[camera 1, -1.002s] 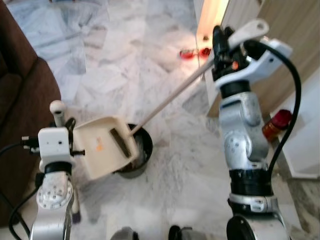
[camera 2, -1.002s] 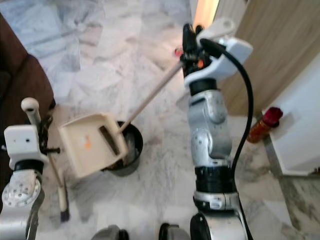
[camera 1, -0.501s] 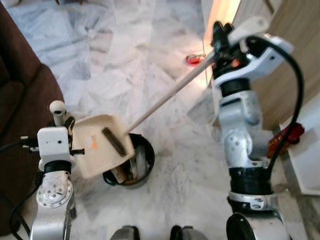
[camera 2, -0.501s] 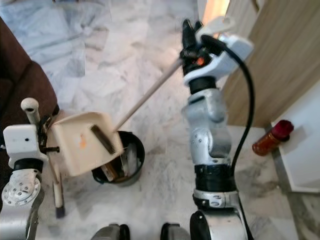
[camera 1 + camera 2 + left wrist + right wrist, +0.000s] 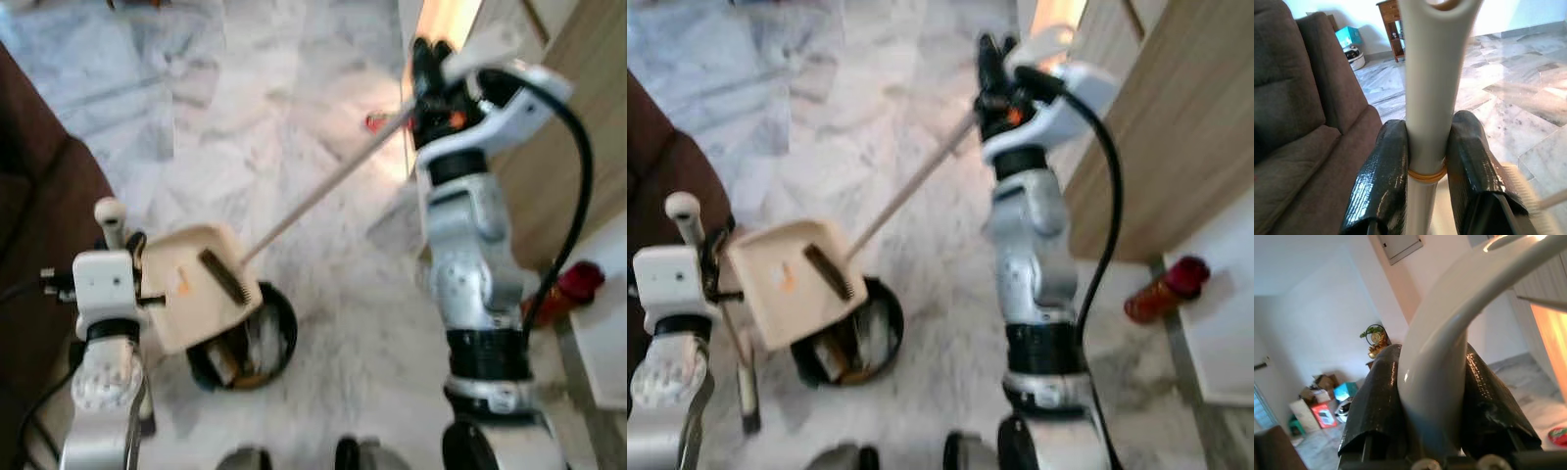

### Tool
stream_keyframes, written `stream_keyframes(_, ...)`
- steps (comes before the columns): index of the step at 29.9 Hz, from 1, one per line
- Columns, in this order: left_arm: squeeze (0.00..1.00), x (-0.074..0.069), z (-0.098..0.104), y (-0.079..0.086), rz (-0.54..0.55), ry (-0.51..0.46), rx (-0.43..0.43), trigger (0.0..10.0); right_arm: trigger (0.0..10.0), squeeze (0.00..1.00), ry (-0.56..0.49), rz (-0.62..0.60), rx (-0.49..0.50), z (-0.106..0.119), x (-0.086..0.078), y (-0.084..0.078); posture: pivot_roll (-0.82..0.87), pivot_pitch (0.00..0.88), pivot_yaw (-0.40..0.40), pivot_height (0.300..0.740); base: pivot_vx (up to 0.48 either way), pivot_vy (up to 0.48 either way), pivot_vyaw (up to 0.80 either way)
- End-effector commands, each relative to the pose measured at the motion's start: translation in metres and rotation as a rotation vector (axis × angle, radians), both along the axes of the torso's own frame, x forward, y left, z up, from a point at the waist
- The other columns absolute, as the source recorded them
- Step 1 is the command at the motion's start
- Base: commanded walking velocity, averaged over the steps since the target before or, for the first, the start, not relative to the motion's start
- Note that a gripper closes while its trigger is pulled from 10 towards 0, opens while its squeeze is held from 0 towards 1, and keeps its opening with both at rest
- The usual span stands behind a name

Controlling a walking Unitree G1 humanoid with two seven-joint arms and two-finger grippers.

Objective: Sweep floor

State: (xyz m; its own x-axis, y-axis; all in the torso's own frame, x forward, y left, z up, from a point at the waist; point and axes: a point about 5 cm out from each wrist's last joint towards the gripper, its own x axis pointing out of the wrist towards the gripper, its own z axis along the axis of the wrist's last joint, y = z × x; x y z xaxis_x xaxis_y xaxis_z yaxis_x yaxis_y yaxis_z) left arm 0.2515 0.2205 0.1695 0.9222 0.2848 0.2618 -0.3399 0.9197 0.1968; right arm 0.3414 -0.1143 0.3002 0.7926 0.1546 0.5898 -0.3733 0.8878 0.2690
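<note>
A cream dustpan (image 5: 191,289) hangs tilted over a black bin (image 5: 265,343) on the marble floor. My left gripper (image 5: 1425,132) is shut on the broom's upright pale handle (image 5: 113,217), low on the left. A dark comb sits on the dustpan's tray. The dustpan's long cream handle (image 5: 323,186) slants up to the right, where my raised right gripper (image 5: 431,59) is shut on its curved top end (image 5: 1432,362). The bin holds some rubbish.
A brown sofa (image 5: 39,245) stands close on the left. A wooden panel (image 5: 578,147) and a white unit (image 5: 607,352) line the right side, with a red bottle (image 5: 568,289) at their foot. A small red object (image 5: 375,121) lies on the floor farther ahead.
The whole picture has shifted and blurred, so the camera moved. More of the bin's opening now shows below the dustpan. Both grips are as before.
</note>
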Motion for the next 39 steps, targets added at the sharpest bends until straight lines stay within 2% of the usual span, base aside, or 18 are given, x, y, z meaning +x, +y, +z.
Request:
stream_keyframes(1,0.0,-0.004,0.008,0.002,0.008,-0.044,0.029,10.0,10.0,0.0,-0.101,0.033,0.021,0.018,-0.011,0.009,0.01,0.241,-0.013,0.74,0.0,0.0,0.0)
stream_keyframes(12,0.0,-0.005,0.008,0.002,-0.003,-0.049,0.038,10.0,10.0,0.0,-0.219,0.039,-0.123,0.024,-0.029,0.02,0.0,0.25,-0.007,0.74,0.0,0.0,0.0)
stream_keyframes(17,0.0,-0.004,0.008,0.001,-0.011,-0.052,0.039,10.0,10.0,0.0,-0.259,0.013,-0.133,0.029,-0.038,0.02,0.0,0.25,-0.005,0.74,0.0,0.0,0.0)
stream_keyframes(21,0.0,-0.003,0.008,0.001,-0.013,-0.053,0.042,10.0,10.0,0.0,-0.306,0.034,-0.18,0.032,-0.049,0.027,0.0,0.253,-0.002,0.74,0.0,0.0,0.0)
stream_keyframes(25,0.0,-0.003,0.008,0.0,-0.018,-0.053,0.042,10.0,10.0,0.0,-0.314,0.049,-0.182,0.031,-0.055,0.033,0.0,0.253,0.0,0.74,0.0,0.0,0.0)
stream_keyframes(27,0.0,-0.002,0.008,0.0,-0.024,-0.053,0.046,10.0,10.0,0.0,-0.386,0.091,-0.285,0.03,-0.073,0.051,0.0,0.255,0.002,0.74,0.0,0.0,0.0)
stream_keyframes(28,0.0,-0.002,0.008,0.0,-0.024,-0.053,0.046,10.0,10.0,0.0,-0.386,0.091,-0.285,0.03,-0.073,0.051,0.0,0.255,0.002,0.74,0.0,0.0,0.0)
stream_keyframes(31,0.0,-0.002,0.008,0.0,-0.025,-0.053,0.047,10.0,10.0,0.0,-0.459,0.126,-0.391,0.027,-0.089,0.063,-0.01,0.258,0.004,0.74,0.0,0.0,0.0)
stream_keyframes(36,0.0,-0.001,0.007,-0.001,-0.031,-0.05,0.045,10.0,10.0,0.0,-0.498,0.157,-0.42,0.026,-0.108,0.072,-0.02,0.259,0.004,0.74,0.0,0.0,0.0)
stream_keyframes(39,0.0,-0.001,0.007,-0.002,-0.034,-0.05,0.045,10.0,10.0,0.0,-0.502,0.168,-0.418,0.026,-0.112,0.074,-0.02,0.259,0.005,0.74,0.0,0.0,0.0)
